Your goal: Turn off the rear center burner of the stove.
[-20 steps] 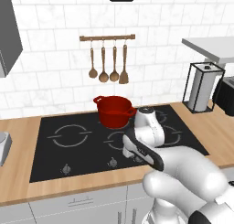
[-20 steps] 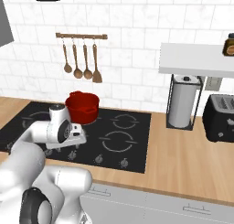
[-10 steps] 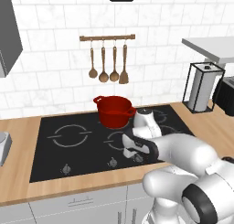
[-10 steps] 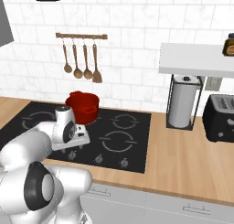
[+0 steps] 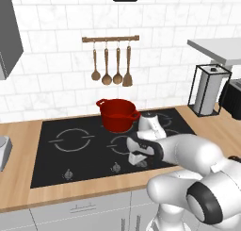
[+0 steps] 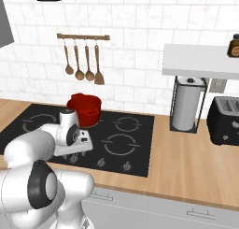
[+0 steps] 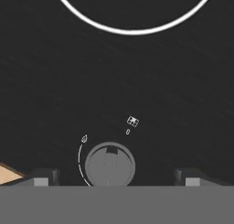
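- Since the gripper (image 7: 112, 178) sits low over the stove (image 5: 94, 152) with its fingers (image 7: 45, 177) spread either side of a knob (image 7: 110, 163), the step in hand looks like closing on that knob and twisting it.
- Best to centre first: the knob lies left of midway between the tips.
- Rear center burner (image 6: 127, 124) is on the glass behind, under the red pot (image 5: 117, 114).
- Open glass surrounds the knob; counter edge (image 7: 9, 173) lies close at lower left.

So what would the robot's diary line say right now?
pincer: open, low over stove front edge | knob: between the fingertips, not yet gripped | red pot: at the back of the stove
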### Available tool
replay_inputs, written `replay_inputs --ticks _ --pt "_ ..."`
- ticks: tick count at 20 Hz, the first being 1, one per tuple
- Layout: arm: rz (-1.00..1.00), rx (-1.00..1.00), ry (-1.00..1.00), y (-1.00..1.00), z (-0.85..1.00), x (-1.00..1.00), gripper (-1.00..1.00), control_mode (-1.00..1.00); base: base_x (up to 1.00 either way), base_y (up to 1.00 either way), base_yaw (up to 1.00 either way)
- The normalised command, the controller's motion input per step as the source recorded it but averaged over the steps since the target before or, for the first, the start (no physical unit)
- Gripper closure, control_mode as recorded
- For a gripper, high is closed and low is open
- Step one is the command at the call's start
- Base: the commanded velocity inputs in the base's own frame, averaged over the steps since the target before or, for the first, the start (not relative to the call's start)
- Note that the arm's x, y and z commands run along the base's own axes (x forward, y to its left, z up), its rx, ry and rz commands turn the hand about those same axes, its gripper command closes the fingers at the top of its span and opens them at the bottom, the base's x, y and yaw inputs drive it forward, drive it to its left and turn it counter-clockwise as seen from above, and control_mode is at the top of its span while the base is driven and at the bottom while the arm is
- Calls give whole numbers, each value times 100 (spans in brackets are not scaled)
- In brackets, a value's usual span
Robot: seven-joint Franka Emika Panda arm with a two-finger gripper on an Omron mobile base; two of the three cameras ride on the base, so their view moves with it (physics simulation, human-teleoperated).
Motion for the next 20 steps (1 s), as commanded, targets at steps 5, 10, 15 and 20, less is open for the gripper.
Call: replay_inputs --ticks 5,10,15,20 --pt "0 0 3 0 -15 -17 -100 -100 0 0 0" --pt "0 0 0 0 -12 11 -100 -100 0 0 0" --pt "0 0 0 0 -11 5 -100 -100 0 0 0" --pt "0 0 1 0 -2 -4 100 -100 0 0 0"
